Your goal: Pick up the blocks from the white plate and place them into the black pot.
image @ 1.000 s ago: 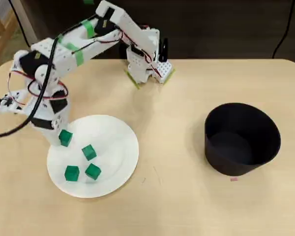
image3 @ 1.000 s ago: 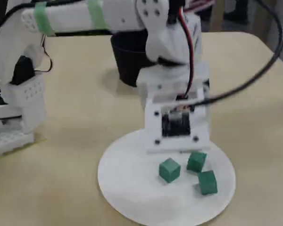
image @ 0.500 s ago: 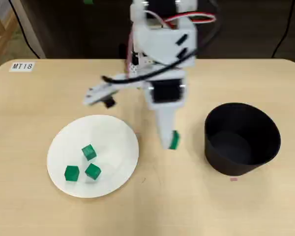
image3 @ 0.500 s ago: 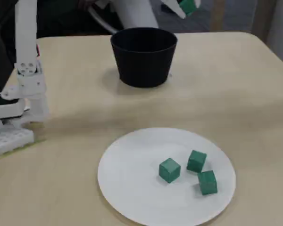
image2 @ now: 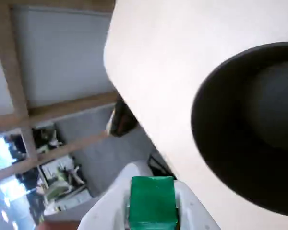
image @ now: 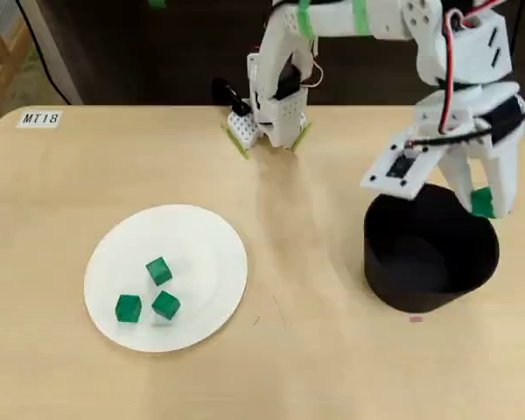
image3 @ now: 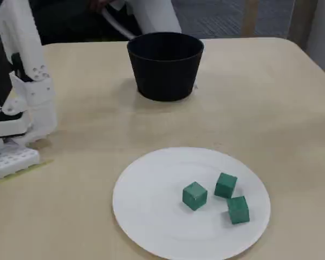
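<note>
One block (image: pixel 482 202) clamped in tool (image: pixel 484 204), above black pot (image: pixel 430 254) rim.

In your overhead view, the plate (image: pixel 208 236) lies left and the pot (image: pixel 429 280) well apart on the right. Three blocks (image: pixel 158 270) (image: pixel 128 308) (image: pixel 165 304) sit clustered on the plate's lower left. The gripper (image: pixel 483 203) holds the fourth block (image: pixel 482 202) above the pot's upper right rim.
</note>
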Robot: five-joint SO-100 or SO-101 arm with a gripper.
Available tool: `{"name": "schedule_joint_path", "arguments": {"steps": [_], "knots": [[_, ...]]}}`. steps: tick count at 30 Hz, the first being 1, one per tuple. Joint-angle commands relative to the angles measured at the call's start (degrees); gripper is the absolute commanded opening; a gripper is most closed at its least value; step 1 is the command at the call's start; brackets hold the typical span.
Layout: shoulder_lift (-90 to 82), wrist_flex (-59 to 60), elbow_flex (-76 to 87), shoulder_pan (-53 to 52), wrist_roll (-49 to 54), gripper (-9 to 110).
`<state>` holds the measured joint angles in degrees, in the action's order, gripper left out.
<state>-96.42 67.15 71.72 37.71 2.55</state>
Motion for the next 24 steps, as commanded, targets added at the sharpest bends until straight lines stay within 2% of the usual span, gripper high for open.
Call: {"name": "schedule_joint_path", "arguments": {"steps": [1, 14, 16, 19, 22, 24], "knots": [[-6.15, -6.33, 13.71, -1.58, -0.26, -2], [0.7, -5.62, 16.96, -6.94, 3.25, -2], [0.88, -4.39, 16.96, -7.03, 3.96, 13], [0.79, -3.08, 16.96, -6.77, 5.27, 27], [0.44, -2.29, 16.96, -6.42, 5.36, 26], [-0.09, -1.05, 15.91, -6.5, 5.8, 17]]}}
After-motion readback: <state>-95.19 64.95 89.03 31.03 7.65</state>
